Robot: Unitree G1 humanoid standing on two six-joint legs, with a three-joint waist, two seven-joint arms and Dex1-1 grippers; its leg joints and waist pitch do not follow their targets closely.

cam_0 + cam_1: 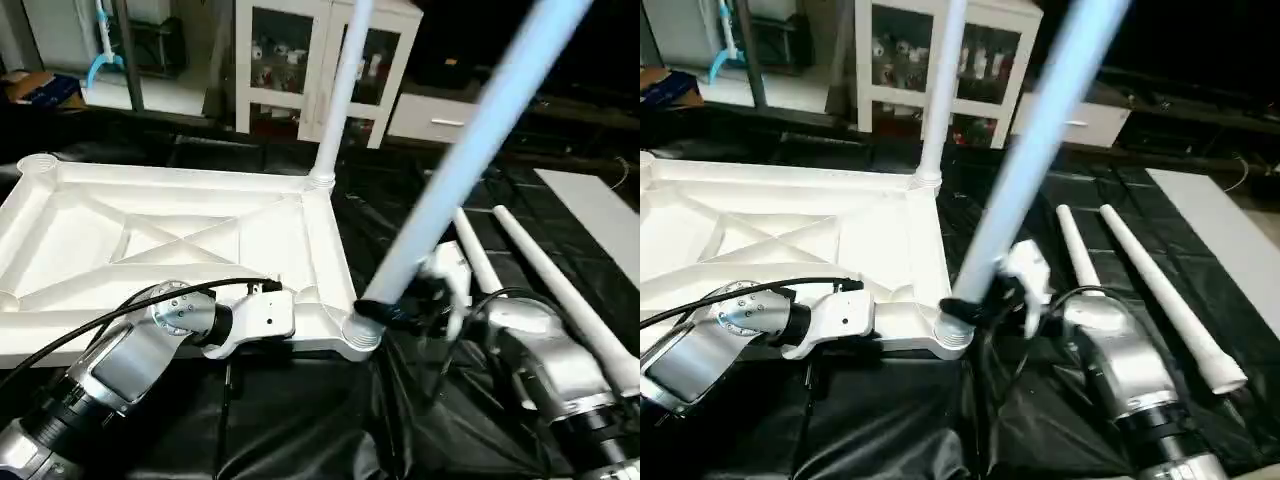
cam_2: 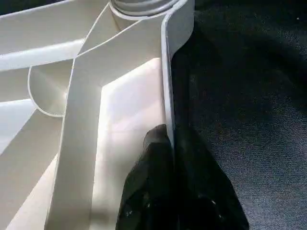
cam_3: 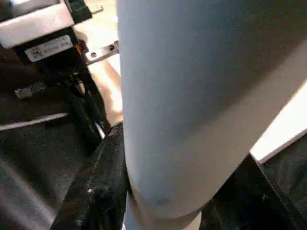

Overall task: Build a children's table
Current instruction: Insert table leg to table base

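Observation:
The children's table top [image 1: 90,235] lies upside down on black cloth, its ribbed underside facing up. One white leg [image 1: 340,90] stands upright in the far right corner socket. My left gripper [image 2: 168,134] is shut on the thin rim wall of the top's near edge, close to the near right corner. My right gripper [image 1: 395,308] is shut around the lower end of a second leg [image 1: 470,140]. This leg leans to the right, with its foot at the near right corner socket [image 1: 360,335]. Two loose legs [image 1: 560,290] lie on the cloth to the right.
A white cabinet with glass doors [image 1: 290,60] stands behind the work. A flat white board [image 1: 600,210] lies at the far right. Crumpled black cloth [image 1: 300,420] covers the surface in front of the top. Black cables run along both forearms.

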